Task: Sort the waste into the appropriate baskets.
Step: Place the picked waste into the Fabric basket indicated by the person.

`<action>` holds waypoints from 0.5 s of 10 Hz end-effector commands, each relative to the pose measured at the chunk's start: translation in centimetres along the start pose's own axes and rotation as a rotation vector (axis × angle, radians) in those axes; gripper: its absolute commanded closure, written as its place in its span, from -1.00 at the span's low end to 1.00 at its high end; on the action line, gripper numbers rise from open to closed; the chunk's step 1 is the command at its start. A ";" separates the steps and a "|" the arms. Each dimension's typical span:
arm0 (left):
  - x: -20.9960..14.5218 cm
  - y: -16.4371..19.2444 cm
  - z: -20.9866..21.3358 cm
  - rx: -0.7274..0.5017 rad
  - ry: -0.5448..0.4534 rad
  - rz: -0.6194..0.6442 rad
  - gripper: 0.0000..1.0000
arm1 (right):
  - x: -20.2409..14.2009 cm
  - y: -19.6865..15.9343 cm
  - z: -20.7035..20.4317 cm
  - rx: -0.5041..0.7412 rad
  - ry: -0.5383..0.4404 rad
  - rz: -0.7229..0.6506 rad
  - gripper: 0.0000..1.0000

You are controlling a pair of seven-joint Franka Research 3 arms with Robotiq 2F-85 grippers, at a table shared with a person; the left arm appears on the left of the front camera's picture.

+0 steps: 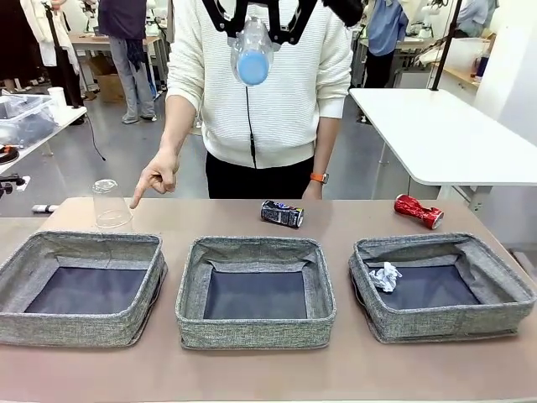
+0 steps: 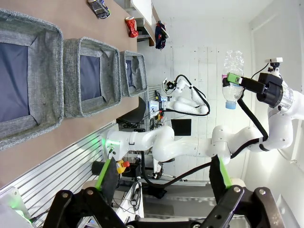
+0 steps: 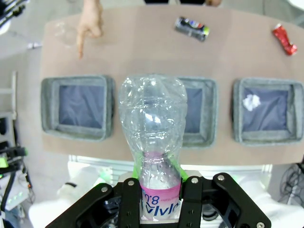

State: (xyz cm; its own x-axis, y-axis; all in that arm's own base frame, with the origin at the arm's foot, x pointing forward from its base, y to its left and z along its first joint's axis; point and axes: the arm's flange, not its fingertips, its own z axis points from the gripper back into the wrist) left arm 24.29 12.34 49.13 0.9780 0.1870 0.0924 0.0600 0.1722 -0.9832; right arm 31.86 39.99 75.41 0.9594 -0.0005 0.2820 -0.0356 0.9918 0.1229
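Our right fingers (image 3: 189,192) are clamped on the pink label of the bottle (image 3: 153,123), held high above the table (image 1: 336,369), while our left fingers (image 2: 108,178) stand wide apart with nothing between them. In the right wrist view the bottle's long axis runs straight out from the fingers, over the near wall of the middle basket (image 1: 252,332). The left basket (image 1: 75,327) lies off to our left of that line and the right basket (image 1: 445,323), which holds the paper wad (image 1: 385,277), off to our right. The person's hand (image 1: 158,175) points down near the clear cup (image 1: 109,204), behind the left basket. We cannot tell which of the two is meant. The bottle hides much of the middle basket, and its cap sits out of sight below the grip.
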 end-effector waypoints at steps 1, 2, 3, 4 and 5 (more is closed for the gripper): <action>-0.1 -0.4 -0.1 -0.022 -0.004 0.003 -1.00 | -0.2 -0.3 0.0 0.002 0.005 0.006 0.57; -0.1 -0.4 -0.1 -0.022 -0.004 0.003 -1.00 | -0.2 -0.3 0.0 0.002 0.005 0.006 0.57; -0.1 -0.4 -0.1 -0.022 -0.004 0.003 -1.00 | 0.0 0.0 0.0 0.000 0.000 0.000 0.57; -0.1 -0.4 -0.1 -0.022 -0.004 0.003 -1.00 | 0.4 -1.1 -0.8 0.034 -0.022 0.014 0.57; -0.1 -0.4 -0.1 -0.022 -0.004 0.003 -1.00 | 0.7 -1.0 -2.8 0.109 -0.028 0.144 0.57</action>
State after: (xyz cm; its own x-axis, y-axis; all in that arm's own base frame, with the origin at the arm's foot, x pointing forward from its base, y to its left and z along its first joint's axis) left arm 24.29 12.34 49.13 0.9780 0.1871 0.0922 0.0598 0.1721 -0.9833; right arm 32.84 40.06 75.01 0.9520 0.0385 0.3037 -0.0845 0.9866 0.1398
